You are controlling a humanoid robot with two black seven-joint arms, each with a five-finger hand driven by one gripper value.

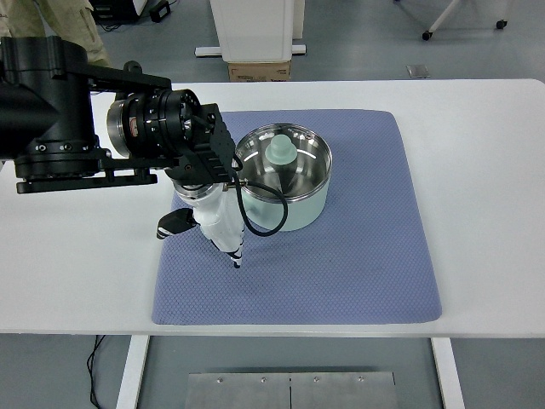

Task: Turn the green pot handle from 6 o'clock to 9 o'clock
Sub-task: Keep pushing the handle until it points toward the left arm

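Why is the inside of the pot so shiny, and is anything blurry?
Top view: the green pot has a steel inside that mirrors the room light, giving bright streaks; the left hand casts only a soft shadow on the blue mat; everything looks sharp.

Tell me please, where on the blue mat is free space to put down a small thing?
The mat is bare along its whole right side, right of the green pot, and across the near strip in front of the pot. The far left corner is crowded: the left hand reaches down beside the pot there, fingers pointing toward the near edge.
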